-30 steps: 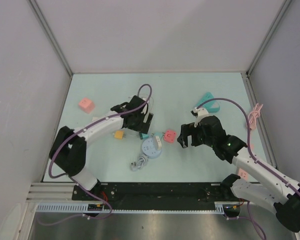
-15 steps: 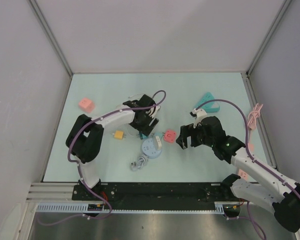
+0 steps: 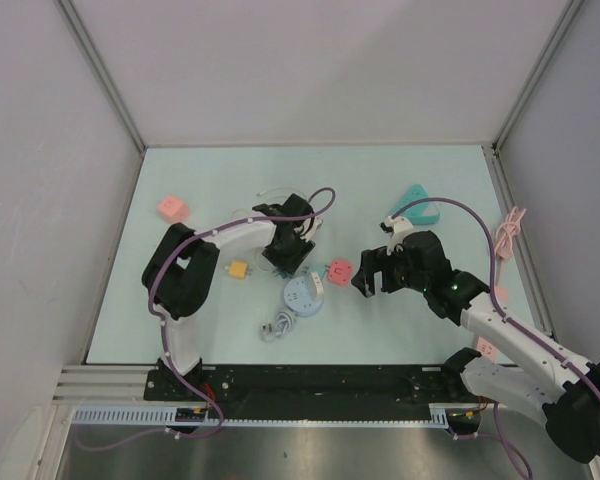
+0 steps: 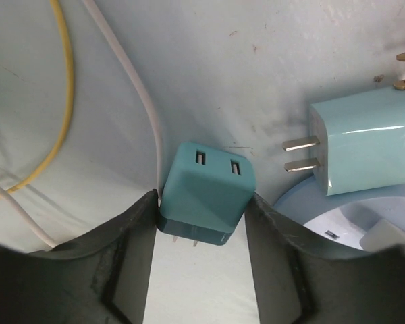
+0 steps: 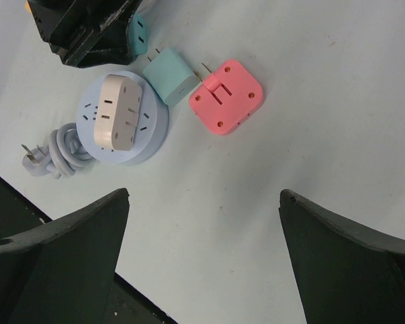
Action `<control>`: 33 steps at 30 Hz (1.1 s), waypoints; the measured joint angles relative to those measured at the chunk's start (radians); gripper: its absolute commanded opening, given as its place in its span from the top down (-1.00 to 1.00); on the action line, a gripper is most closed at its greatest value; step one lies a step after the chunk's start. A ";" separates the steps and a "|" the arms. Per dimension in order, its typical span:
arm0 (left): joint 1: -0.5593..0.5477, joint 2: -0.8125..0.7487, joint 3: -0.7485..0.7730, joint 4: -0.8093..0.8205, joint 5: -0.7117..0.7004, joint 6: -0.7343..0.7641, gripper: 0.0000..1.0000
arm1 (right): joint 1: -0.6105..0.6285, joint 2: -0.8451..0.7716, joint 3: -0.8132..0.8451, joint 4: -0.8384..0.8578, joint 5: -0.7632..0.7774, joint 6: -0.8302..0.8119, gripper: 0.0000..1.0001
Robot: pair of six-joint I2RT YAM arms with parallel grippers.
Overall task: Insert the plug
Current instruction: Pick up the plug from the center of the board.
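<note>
The left wrist view shows the left gripper (image 4: 201,206) with its fingers pressed against both sides of the teal plug (image 4: 208,185) at frame centre, just left of a pale blue charger (image 4: 364,145). In the right wrist view the right gripper (image 5: 204,196) is spread wide and holds nothing, with the round socket hub (image 5: 148,145) at upper left and a pink adapter (image 5: 227,96) right of it.

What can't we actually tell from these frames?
- Left wrist view: the left gripper flanks the teal adapter; clamped or merely touching is unclear. The prongs are mostly hidden beneath it.
- Top view: the left gripper hides that adapter.
- Left wrist view: the light blue charger is cut by the edge.
- Right wrist view: the beige adapter covers part of the round power strip.
</note>
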 measured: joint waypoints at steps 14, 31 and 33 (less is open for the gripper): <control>0.000 -0.158 -0.017 0.022 -0.012 -0.037 0.41 | -0.001 -0.047 0.001 0.000 -0.035 0.026 -0.90; -0.191 -0.782 -0.320 0.360 0.056 -0.049 0.42 | 0.069 -0.038 0.117 0.003 -0.101 0.316 -0.75; -0.224 -0.812 -0.359 0.404 0.055 -0.042 0.42 | 0.091 -0.037 0.119 0.010 -0.098 0.345 -0.74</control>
